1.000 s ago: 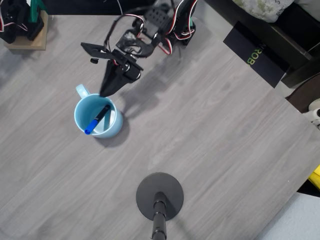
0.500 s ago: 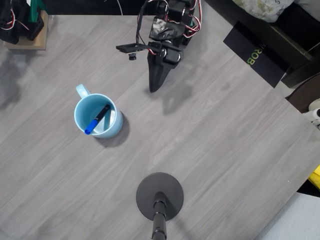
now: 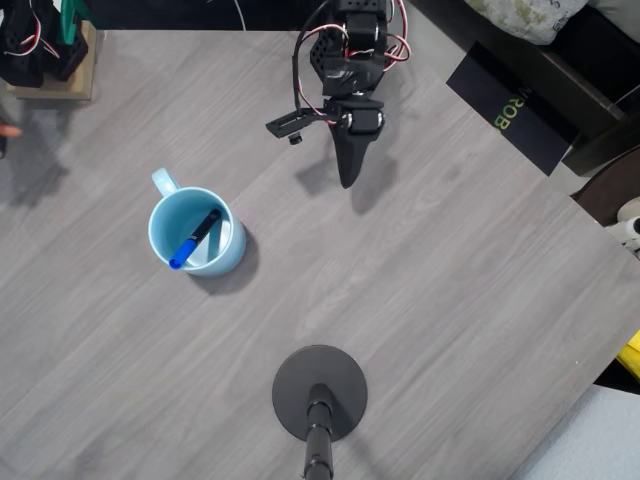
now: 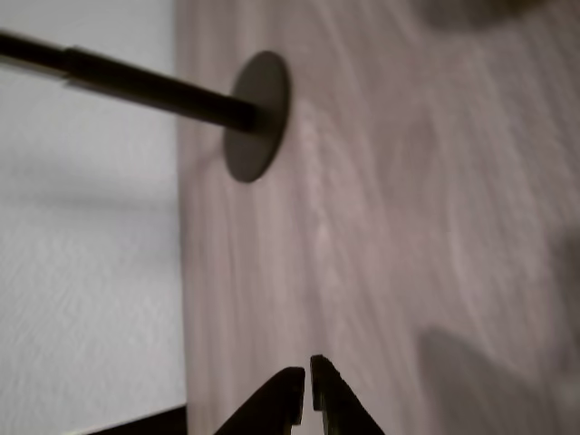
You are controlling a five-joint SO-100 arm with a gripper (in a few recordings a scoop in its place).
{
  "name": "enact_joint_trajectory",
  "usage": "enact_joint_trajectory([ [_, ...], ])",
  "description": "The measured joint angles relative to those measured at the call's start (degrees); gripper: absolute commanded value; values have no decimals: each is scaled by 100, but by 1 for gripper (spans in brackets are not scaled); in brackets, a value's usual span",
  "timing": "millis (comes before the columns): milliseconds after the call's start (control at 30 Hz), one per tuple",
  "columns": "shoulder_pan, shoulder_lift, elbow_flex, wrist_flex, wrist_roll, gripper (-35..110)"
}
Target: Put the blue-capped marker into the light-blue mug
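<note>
The light-blue mug (image 3: 195, 232) stands upright on the left part of the grey wood table in the overhead view, handle toward the upper left. Inside it leans the blue-capped marker (image 3: 193, 240), blue cap at the lower left rim, dark barrel pointing up right. My gripper (image 3: 347, 180) hangs over bare table well to the right of and above the mug, its black fingers pressed together and pointing down the picture. In the wrist view the gripper (image 4: 306, 373) shows two dark fingertips nearly touching, nothing between them.
A round black stand base (image 3: 320, 392) with a pole sits near the table's front edge, also visible as the stand base (image 4: 258, 113) in the wrist view. A wooden block (image 3: 58, 78) is at the top left corner. A dark box (image 3: 510, 108) lies at the upper right.
The arm swung from just above the mug to the right, away from it. The marker stayed leaning in the mug, and the mug has not moved.
</note>
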Motion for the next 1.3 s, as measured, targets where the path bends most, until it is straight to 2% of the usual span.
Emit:
enact_joint_trajectory([
  [300,-527,35,677,255,756,0],
  [500,-483,35,800,870,1301,0],
  [833,-378,35,800,2092,1362,0],
  [1300,-141,35,800,2162,1371,0],
])
